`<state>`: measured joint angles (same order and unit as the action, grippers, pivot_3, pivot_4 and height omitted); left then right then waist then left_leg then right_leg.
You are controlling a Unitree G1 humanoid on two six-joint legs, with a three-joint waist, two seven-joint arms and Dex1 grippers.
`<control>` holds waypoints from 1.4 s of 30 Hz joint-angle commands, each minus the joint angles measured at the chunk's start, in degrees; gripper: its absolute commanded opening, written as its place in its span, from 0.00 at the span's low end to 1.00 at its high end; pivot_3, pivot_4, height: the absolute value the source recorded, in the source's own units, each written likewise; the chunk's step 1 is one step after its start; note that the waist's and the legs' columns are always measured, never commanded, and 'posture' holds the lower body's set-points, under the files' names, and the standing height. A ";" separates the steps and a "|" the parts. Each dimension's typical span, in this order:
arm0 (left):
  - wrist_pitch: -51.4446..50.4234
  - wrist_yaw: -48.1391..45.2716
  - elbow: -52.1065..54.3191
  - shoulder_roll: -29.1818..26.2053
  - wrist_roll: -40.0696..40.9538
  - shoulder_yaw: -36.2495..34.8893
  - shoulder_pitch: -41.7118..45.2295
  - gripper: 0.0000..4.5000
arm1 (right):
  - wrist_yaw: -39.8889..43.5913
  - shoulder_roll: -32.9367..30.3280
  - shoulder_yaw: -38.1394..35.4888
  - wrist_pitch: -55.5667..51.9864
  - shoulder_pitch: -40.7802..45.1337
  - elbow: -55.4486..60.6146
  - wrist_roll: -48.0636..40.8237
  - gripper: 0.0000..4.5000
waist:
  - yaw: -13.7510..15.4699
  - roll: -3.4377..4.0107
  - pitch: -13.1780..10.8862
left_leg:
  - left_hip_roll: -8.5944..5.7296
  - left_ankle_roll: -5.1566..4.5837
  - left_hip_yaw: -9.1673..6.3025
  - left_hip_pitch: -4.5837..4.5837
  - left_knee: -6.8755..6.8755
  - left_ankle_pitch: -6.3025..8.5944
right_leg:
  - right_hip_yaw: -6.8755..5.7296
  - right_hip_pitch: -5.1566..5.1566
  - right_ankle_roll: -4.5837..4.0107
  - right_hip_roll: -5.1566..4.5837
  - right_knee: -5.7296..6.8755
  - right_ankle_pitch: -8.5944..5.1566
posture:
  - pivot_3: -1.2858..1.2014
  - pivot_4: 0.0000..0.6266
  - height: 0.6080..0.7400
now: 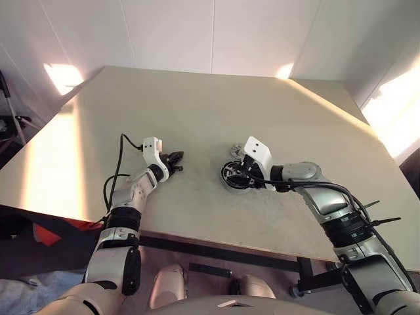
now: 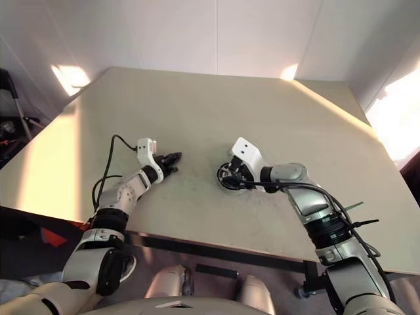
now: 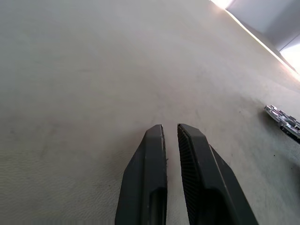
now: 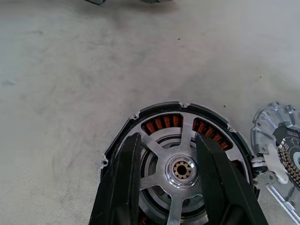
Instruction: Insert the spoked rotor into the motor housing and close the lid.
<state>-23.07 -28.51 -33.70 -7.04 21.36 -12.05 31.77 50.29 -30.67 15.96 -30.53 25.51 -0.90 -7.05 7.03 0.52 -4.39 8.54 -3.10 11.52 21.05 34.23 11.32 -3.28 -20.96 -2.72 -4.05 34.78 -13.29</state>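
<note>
We see the right gripper point(image 4: 171, 180) angled down, fingers parted over the motor housing point(image 4: 174, 123) (spoked rotor point(image 4: 180, 169) seated); the left gripper point(image 3: 171, 136) hovers nearly clenched, empty.

On the pale desk point(image 1: 197, 105), the left end effector point(image 1: 176, 159) hangs low over bare surface, pointing toward the middle, its black fingers close together with nothing between them. Well apart from it, the right end effector point(image 1: 237, 173) reaches in from the other side and sits over the dark round housing point(image 1: 232, 177); whether it touches the housing cannot be told. Just behind the housing, partly hidden by the wrist, lies the silver-grey lid point(image 1: 235, 151).
</note>
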 commanded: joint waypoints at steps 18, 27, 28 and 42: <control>2.34 0.28 -1.33 1.85 0.13 0.17 0.64 0.11 | 15.00 -21.57 10.52 56.56 18.47 -22.21 26.06 0.45 | -0.27 0.02 -0.01 | -0.10 -0.10 0.03 0.15 0.06 0.04 | -0.05 -0.16 -0.30 -0.13 0.09 0.18 | 0.52 0.00 1.00; 2.29 1.83 1.68 1.30 0.91 -0.99 -2.00 0.11 | 7.95 -13.46 14.68 72.57 27.76 -40.17 33.47 0.45 | -0.85 0.04 0.00 | -0.09 -0.44 0.02 0.51 0.13 0.06 | -0.17 -0.32 -0.35 -0.17 0.07 0.19 | 0.52 0.00 1.00; 2.03 2.04 2.30 1.17 1.05 -1.08 -2.47 0.11 | 8.95 -13.50 14.59 73.36 27.32 -39.25 32.76 0.45 | -0.99 0.04 0.00 | -0.08 -0.51 0.02 0.59 0.19 0.06 | -0.18 -0.38 -0.35 -0.18 0.07 0.19 | 0.52 0.00 1.00; 1.25 2.16 2.50 1.22 0.90 -0.25 -2.76 0.11 | 13.59 -12.85 12.98 71.67 23.64 -29.22 28.62 0.45 | -1.73 0.04 0.00 | 0.03 -0.61 0.02 0.66 0.44 0.13 | -0.26 -0.40 -0.37 -0.17 0.16 0.19 | 0.52 0.00 1.00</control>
<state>-21.09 -26.49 -30.49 -5.70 22.54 -12.90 29.21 64.03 -43.75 30.66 41.66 48.50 -32.34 22.58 5.30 0.56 -4.39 8.57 -3.71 11.54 21.70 34.66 11.45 -3.53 -21.36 -3.09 -4.23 34.94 -13.10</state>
